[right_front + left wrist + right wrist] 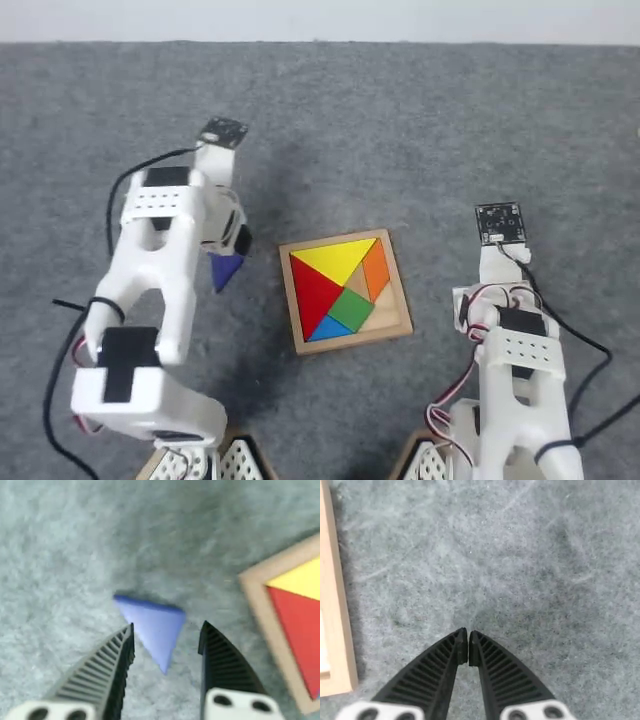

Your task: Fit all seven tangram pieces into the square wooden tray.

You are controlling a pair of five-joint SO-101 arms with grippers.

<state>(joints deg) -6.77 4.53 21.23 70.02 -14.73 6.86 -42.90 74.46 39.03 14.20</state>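
The square wooden tray (pixel 400 327) lies mid-table, holding a yellow triangle (pixel 335 260), a red triangle (pixel 312 295), an orange piece (pixel 376 270), a green square (pixel 350 308) and a small blue triangle (pixel 325 328). Bare wood shows in its near right corner. Left of the tray, a blue triangle (pixel 226 268) (pixel 152 625) lies on the carpet. My left gripper (pixel 168 627) is open, one finger on either side of it. My right gripper (pixel 468 647) is shut and holds nothing, low over the carpet just right of the tray's edge (pixel 335 605).
Grey carpet covers the whole table. The left arm (pixel 160 260) bends over the area left of the tray, and the right arm (pixel 515 340) stands to the tray's right. Cables hang by both arm bases.
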